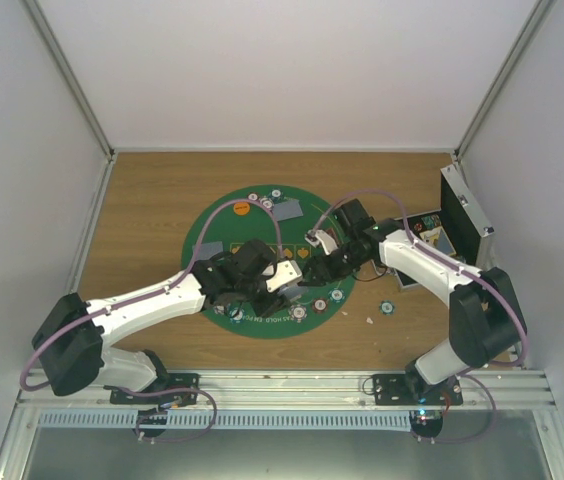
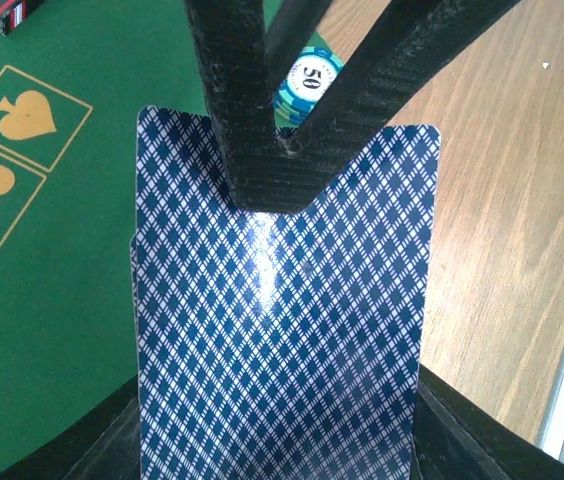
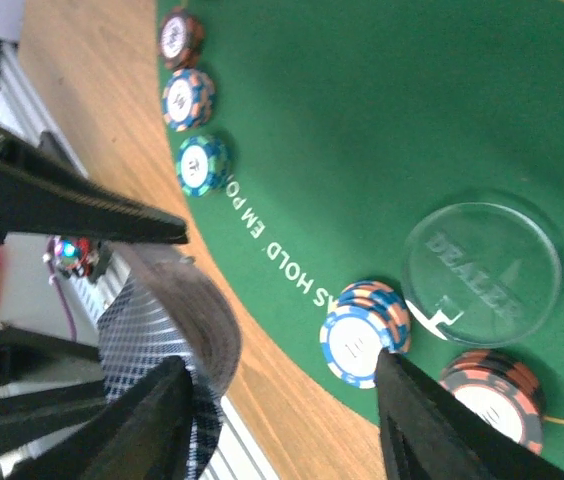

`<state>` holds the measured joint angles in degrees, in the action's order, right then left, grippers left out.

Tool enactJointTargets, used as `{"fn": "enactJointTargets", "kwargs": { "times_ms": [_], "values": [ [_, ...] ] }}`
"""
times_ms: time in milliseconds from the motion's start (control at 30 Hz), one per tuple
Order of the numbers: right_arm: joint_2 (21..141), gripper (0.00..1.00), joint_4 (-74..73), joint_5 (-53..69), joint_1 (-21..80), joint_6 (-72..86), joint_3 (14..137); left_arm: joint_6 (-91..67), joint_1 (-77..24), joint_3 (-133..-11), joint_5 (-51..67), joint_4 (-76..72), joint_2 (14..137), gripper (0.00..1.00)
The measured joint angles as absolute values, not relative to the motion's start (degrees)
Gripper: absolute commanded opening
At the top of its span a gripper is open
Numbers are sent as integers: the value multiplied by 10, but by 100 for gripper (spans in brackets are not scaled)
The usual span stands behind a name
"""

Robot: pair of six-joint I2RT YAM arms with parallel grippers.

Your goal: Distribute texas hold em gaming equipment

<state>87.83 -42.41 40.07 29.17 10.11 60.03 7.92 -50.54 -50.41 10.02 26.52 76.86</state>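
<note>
both arms meet at the playing cards (image 2: 282, 320): left gripper (image 2: 277, 385) clenches them, right gripper (image 3: 282, 370) hold unclear; an off-centre pinch could spill them.

One round green felt mat (image 1: 247, 228). On its far part lie one orange disc (image 1: 241, 209) and what look like three poker chips (image 1: 275, 194). Two face-down cards (image 1: 284, 210) lie on it, one far, one left. Along its near edge are about six chip stacks (image 3: 360, 338) and one clear dealer button (image 3: 482, 272). Just off its right edge lies one teal chip (image 1: 387, 307); further right stands one silver case (image 1: 467, 215). Over its near edge is one held deck of playing cards (image 2: 282, 330), patterned back showing.
</note>
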Motion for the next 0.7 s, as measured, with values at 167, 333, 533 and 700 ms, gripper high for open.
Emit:
{"fn": "enactJointTargets", "kwargs": {
  "times_ms": [167,333,533,700],
  "values": [
    [878,19,-423,443,291,100,598,79,-505,-504,100,265,766,56],
    [878,2,-418,467,291,100,598,79,-505,-504,100,265,766,56],
    [876,1,-415,474,289,100,598,79,-505,-500,95,264,766,55],
    [861,1,-416,454,264,100,593,79,-504,-493,78,263,766,55]
  ]
}}
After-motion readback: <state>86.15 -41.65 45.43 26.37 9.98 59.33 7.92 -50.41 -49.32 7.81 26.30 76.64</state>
